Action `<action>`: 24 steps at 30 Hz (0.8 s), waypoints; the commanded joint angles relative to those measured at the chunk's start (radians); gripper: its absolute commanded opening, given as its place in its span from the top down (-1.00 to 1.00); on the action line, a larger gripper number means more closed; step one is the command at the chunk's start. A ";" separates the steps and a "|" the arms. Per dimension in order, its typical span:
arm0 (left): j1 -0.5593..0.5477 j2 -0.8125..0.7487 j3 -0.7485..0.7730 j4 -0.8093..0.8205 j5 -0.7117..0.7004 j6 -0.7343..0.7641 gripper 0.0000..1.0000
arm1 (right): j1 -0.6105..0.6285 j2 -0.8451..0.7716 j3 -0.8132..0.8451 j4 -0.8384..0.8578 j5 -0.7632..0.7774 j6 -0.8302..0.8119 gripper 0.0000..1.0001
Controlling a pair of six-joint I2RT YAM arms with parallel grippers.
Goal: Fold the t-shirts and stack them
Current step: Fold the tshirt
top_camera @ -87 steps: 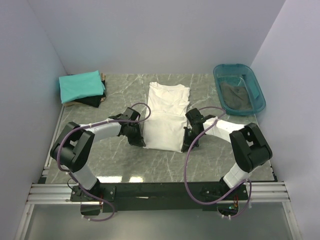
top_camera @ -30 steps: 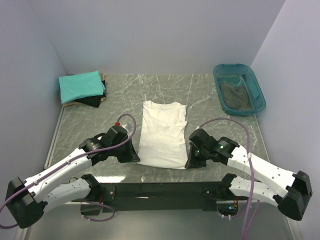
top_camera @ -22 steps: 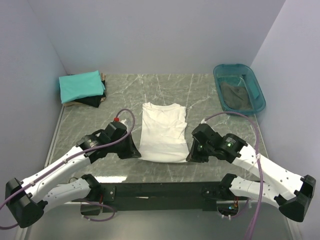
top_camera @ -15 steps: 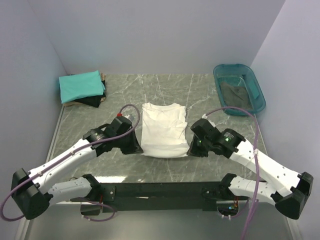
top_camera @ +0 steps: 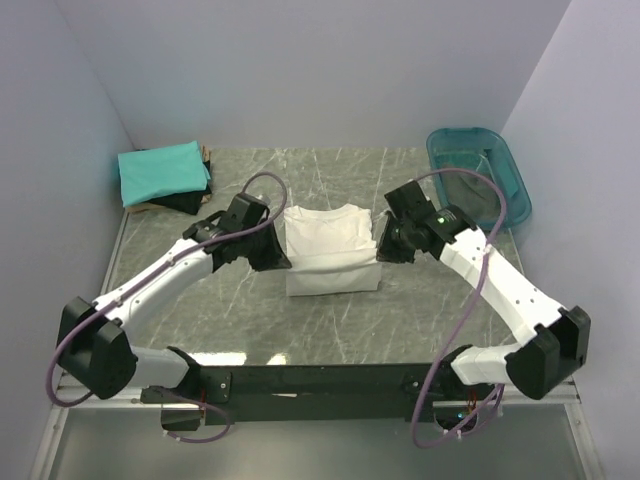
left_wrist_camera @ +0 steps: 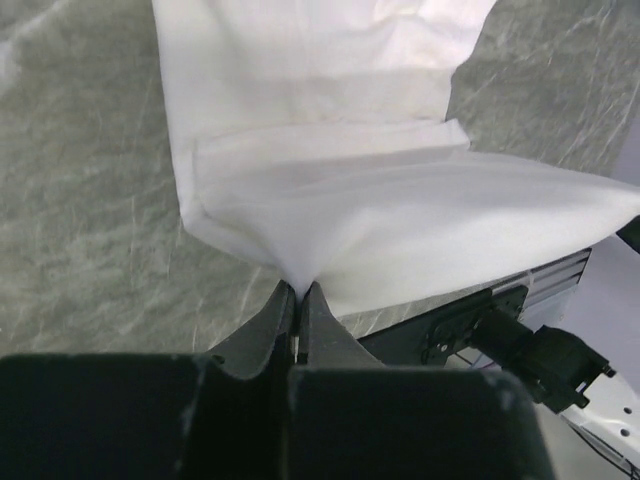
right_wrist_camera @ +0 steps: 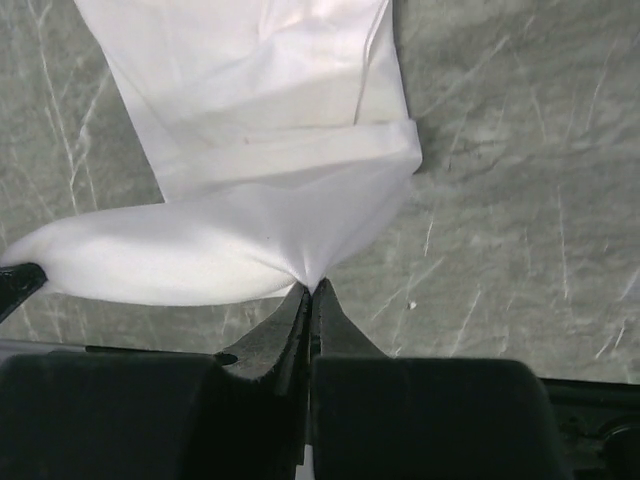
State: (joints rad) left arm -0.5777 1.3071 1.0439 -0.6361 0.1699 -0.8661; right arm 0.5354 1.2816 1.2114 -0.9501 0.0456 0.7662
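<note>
The white t-shirt lies in the middle of the table, its near half lifted but not yet over the collar half. No print shows. My left gripper is shut on the shirt's left hem corner. My right gripper is shut on the right hem corner. Both hold the hem stretched above the cloth. The teal t-shirt lies folded at the back left on a black t-shirt.
A translucent teal tub with grey cloth inside stands at the back right. Grey walls close in the marble table on three sides. A black rail runs along the near edge.
Both grippers have lifted the shirt's near hem nearly straight up, not yet over the shirt's far half. The shirt now looks shorter.
</note>
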 commanded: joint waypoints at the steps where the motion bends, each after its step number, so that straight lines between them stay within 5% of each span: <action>1: 0.029 0.059 0.071 0.041 0.039 0.067 0.99 | -0.049 0.056 0.085 0.022 0.008 -0.088 1.00; 24: 0.216 0.480 0.436 0.023 0.126 0.165 0.99 | -0.225 0.541 0.505 0.021 -0.078 -0.277 1.00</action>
State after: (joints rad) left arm -0.3882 1.7660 1.4212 -0.6067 0.2882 -0.7368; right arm 0.3347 1.7866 1.6379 -0.9314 -0.0467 0.5404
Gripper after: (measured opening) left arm 0.028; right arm 0.008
